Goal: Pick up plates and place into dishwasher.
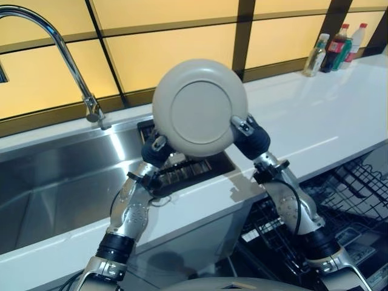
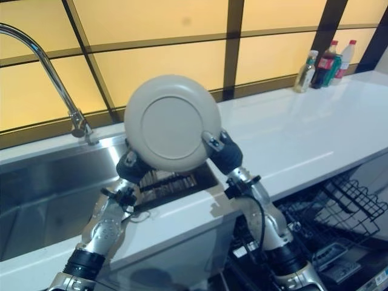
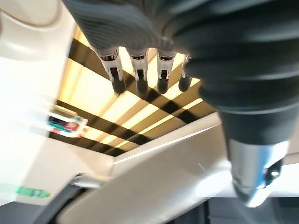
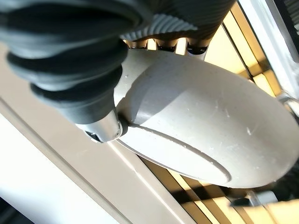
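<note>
A round, pale grey plate (image 1: 199, 107) with a raised foot ring on its underside is sitting in the centre of the left eye view, lifted above the counter and turned nearly upright, so its underside is facing the camera and its eating face is pointing away toward the amber panelled wall (image 1: 176, 48). Being round, it is showing no long axis; its flat face is standing roughly vertical, leaning back a little.

The right hand (image 1: 249, 134) is gripping the plate's lower right rim, its thumb pressing on the underside and its fingers wrapping over the edge, as the right wrist view is showing. The left hand (image 1: 156, 150) is meeting the lower left rim; in its own wrist view the fingers (image 3: 138, 74) are hanging straight and relaxed, not curling round anything.

Below the plate a dark dish rack (image 1: 182, 170) is lying in the right end of the stainless sink (image 1: 54, 188), and a curved chrome faucet (image 1: 63, 54) is rising in the upper left. The white countertop (image 1: 315, 115) is stretching to the right, with several bottles (image 1: 333, 51) standing in the upper right corner. In the lower right the dishwasher rack (image 1: 357, 194) is standing open, well apart from the plate, with the right forearm crossing in front of it
</note>
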### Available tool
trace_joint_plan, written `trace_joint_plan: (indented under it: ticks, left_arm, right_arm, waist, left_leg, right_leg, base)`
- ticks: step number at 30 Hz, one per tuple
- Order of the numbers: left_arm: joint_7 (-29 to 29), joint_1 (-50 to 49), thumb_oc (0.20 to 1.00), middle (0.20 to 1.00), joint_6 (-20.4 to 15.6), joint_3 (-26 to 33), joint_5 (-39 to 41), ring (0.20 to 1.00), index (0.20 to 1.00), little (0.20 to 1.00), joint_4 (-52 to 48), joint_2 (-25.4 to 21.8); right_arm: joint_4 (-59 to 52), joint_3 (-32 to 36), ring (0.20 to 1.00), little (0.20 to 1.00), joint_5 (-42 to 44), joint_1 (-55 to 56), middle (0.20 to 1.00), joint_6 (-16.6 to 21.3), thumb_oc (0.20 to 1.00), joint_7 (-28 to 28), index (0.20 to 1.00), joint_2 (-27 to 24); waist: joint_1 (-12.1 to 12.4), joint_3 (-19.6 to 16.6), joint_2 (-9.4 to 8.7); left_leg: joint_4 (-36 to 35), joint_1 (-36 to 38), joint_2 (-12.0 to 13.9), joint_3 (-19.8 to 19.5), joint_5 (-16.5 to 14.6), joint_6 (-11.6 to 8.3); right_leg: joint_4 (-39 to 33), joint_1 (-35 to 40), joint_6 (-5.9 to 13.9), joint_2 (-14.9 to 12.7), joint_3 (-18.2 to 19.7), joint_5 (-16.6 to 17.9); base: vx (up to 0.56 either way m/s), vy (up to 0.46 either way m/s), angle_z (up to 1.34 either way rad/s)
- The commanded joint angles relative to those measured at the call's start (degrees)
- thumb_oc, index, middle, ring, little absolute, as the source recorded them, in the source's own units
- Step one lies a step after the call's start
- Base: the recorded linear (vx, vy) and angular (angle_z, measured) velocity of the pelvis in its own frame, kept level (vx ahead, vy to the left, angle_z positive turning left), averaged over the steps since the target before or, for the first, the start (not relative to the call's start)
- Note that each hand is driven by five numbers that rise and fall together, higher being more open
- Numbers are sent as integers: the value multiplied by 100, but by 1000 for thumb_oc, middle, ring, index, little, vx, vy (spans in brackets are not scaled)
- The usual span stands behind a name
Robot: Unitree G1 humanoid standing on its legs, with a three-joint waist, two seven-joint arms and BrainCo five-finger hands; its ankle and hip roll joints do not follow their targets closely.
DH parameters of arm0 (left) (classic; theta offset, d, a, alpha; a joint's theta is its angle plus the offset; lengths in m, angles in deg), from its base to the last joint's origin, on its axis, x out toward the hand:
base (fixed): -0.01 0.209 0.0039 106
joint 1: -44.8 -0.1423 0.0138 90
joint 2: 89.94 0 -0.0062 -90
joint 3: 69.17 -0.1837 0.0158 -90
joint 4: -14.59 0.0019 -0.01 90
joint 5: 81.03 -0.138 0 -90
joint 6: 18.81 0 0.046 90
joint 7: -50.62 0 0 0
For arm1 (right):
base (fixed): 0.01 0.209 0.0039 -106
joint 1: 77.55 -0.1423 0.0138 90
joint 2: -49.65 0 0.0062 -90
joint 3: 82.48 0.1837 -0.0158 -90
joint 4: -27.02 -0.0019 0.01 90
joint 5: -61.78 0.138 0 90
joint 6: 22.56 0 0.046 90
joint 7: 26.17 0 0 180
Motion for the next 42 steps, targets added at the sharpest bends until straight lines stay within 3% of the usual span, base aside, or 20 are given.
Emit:
trace_joint_plan:
  ticks: [1,4,7,12,15,19,22,27,31,36,42]
  left_arm:
    - [199,-11,1000,1000,-390,271,222,1000,1000,1000,-457,-114]
    - [510,-37,1000,1000,-437,339,114,1000,1000,1000,-778,-132]
    - [933,-7,1000,1000,-303,394,-14,1000,1000,1000,-1011,-150]
    - [791,60,1000,1000,73,106,-582,1000,1000,1000,-1432,-228]
    - [289,111,1000,1000,415,-231,-296,1000,1000,1000,-1646,-222]
    - [30,113,1000,1000,853,-747,119,1000,1000,1000,-1687,-103]
    - [-159,-80,1000,1000,786,-1204,167,1000,1000,1000,-1765,-197]
    - [-477,-256,1000,1000,1012,-1747,595,1000,1000,1000,-1653,-134]
    - [-466,-343,1000,1000,1023,-2292,616,1000,1000,1000,-1465,-101]
    - [-312,-524,1000,1000,835,-2561,322,1000,1000,1000,-1248,-264]
    - [-281,-856,1000,1000,914,-2467,191,1000,1000,1000,-812,-376]
  right_arm:
    - [-525,662,200,200,263,21,200,829,200,268,200,258]
    - [-533,953,200,200,123,154,200,1180,200,612,200,256]
    - [-420,1211,200,200,-560,234,200,1589,200,1138,200,144]
    - [-379,1464,200,200,-495,498,200,1556,200,1261,200,119]
    - [-163,1482,200,200,-609,641,200,1694,200,1246,200,186]
    - [-104,1314,200,200,-1043,739,200,1887,200,1532,200,273]
    - [-22,1334,200,200,-1301,752,200,1971,200,1742,200,184]
    - [325,1468,200,200,-1205,703,200,2098,200,1885,200,110]
    - [593,1616,200,200,-1231,567,200,2328,200,2148,200,100]
    - [789,1912,200,200,-2128,470,200,2504,200,2831,200,-89]
    - [995,2399,200,200,-2548,504,200,2371,200,3080,200,-411]
  waist:
    - [-151,-111,-176]
    - [-171,-92,-179]
    - [-209,-69,-172]
    - [-287,-44,-135]
    - [-332,-25,-103]
    - [-456,19,-66]
    - [-563,66,-37]
    - [-702,125,-28]
    - [-803,163,-12]
    - [-866,212,15]
    - [-878,307,-5]
  left_leg:
    - [33,-437,-182,-181,-15,316]
    - [34,-436,-179,-176,-26,317]
    - [38,-424,-175,-176,-36,317]
    - [31,-412,-166,-183,-35,324]
    - [26,-423,-151,-179,-31,323]
    - [37,-404,-147,-97,-56,340]
    - [54,-368,-132,16,-92,358]
    - [87,-316,-108,221,-142,389]
    - [142,-307,-106,361,-220,426]
    - [295,-344,-127,478,-327,467]
    - [648,-488,-154,541,-492,519]
  right_leg:
    - [429,-138,334,-222,-251,-211]
    - [411,-136,334,-215,-248,-198]
    - [413,-137,335,-201,-231,-185]
    - [404,-143,343,-173,-193,-149]
    - [388,-155,356,-170,-199,-123]
    - [386,-199,361,-153,-122,-91]
    - [417,-232,379,-132,-21,-96]
    - [457,-265,407,-114,129,-95]
    - [510,-322,439,-119,226,-96]
    - [605,-416,486,-154,318,-89]
    - [835,-547,508,-188,405,-129]
  base:
    - [-44,-19,0]
    - [-51,-18,0]
    - [-48,-15,0]
    - [-32,-13,0]
    - [-35,-36,-1]
    - [-38,-16,-2]
    - [-30,5,-7]
    - [-14,11,-16]
    - [-10,7,-26]
    - [0,2,-9]
    - [5,-10,-13]
